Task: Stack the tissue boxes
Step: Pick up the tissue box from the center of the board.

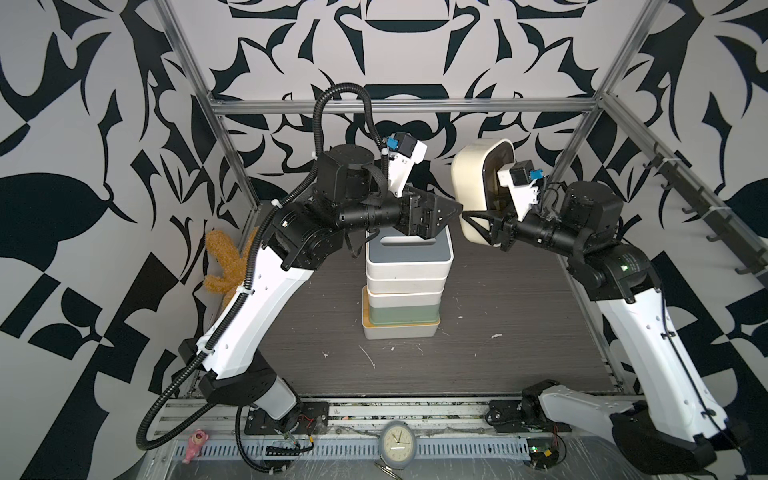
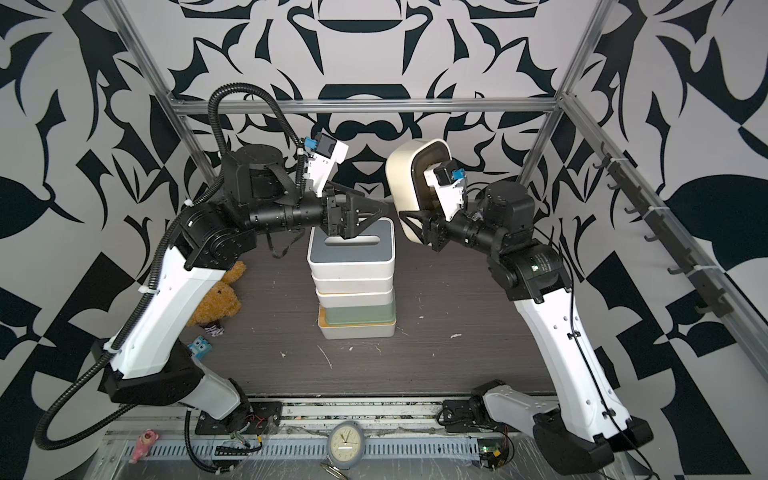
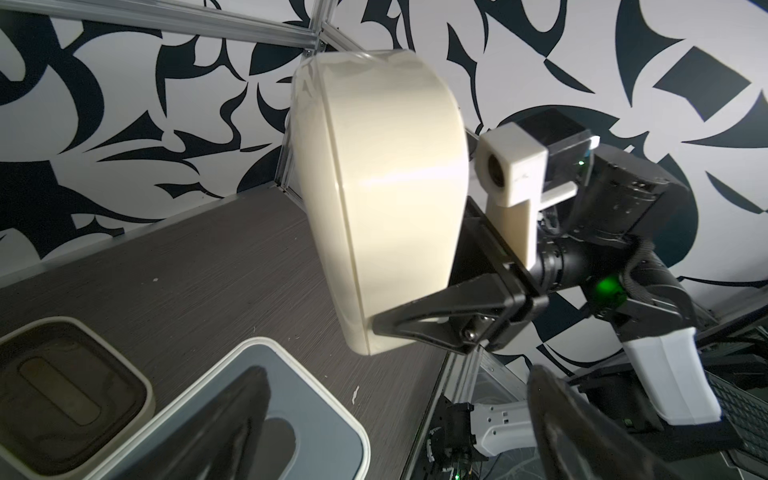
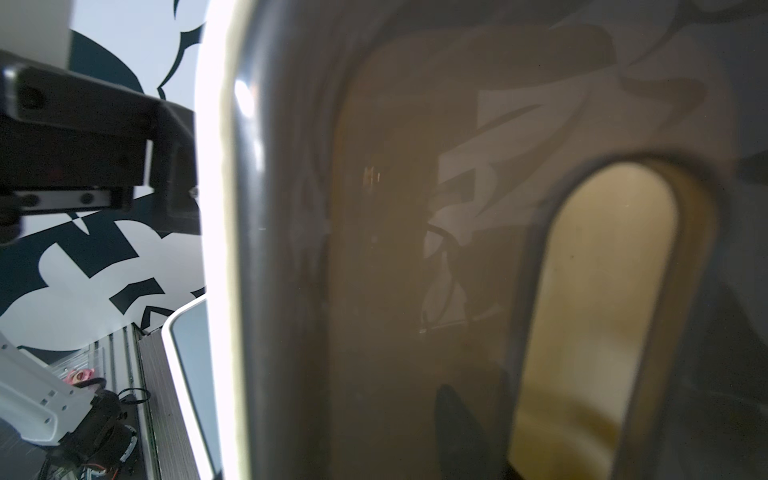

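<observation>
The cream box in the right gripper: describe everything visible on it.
The cream box is rounded, glossy plastic, with a smoky dark lid bearing an oval slot. It hangs in the air on end, lid turned sideways, away from the stack. Only the right gripper, shut on its lower end, touches it.

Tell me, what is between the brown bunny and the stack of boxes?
Nothing: in a top view, only bare dark tabletop lies between the plush bunny and the stack of tissue boxes.

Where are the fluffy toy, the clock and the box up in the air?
brown plush toy point(image 2: 218, 302): in a top view, its body.
clock point(image 1: 398, 441): in a top view, its face.
cream box point(image 1: 471, 185): in a top view, its side wall.
</observation>
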Tool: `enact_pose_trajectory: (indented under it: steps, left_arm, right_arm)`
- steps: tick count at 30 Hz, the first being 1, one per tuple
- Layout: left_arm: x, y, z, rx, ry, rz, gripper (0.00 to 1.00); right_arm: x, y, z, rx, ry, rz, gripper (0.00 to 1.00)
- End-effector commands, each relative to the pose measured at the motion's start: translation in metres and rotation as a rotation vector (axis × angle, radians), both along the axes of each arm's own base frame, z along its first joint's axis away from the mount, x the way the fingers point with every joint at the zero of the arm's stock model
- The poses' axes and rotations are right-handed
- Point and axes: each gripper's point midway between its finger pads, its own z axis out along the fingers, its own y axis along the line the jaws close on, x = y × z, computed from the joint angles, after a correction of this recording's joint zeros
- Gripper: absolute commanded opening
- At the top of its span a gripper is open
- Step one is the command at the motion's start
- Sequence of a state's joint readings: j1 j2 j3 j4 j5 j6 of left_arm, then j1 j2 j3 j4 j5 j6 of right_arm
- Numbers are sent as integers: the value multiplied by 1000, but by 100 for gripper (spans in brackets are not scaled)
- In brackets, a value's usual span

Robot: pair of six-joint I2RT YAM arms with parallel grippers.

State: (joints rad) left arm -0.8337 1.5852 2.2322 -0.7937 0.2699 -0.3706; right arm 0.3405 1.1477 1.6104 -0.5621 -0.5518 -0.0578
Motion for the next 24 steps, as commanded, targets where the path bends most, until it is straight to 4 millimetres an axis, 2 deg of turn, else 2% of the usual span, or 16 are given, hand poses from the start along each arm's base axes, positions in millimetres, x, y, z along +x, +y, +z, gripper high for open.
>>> enact_pose_trajectory:
  steps: [1, 9, 15, 20, 24]
  left_arm:
    - [-1, 6, 10, 1, -31, 47, 99]
    - [-3, -11, 19, -34, -34, 37, 100]
    - [-14, -28, 23, -44, -40, -20, 99]
    - [-8, -35, 19, -49, 9, -5, 99]
    - [0, -34, 18, -59, 40, 44, 99]
  right_arm:
    - [-30, 0, 44, 22, -165, 54, 47]
    - [-41, 4, 42, 9, -159, 84, 47]
    - [-46, 8, 36, -5, -146, 97, 46]
    - [-46, 11, 30, -33, -138, 92, 46]
    - [-47, 14, 24, -65, -135, 87, 46]
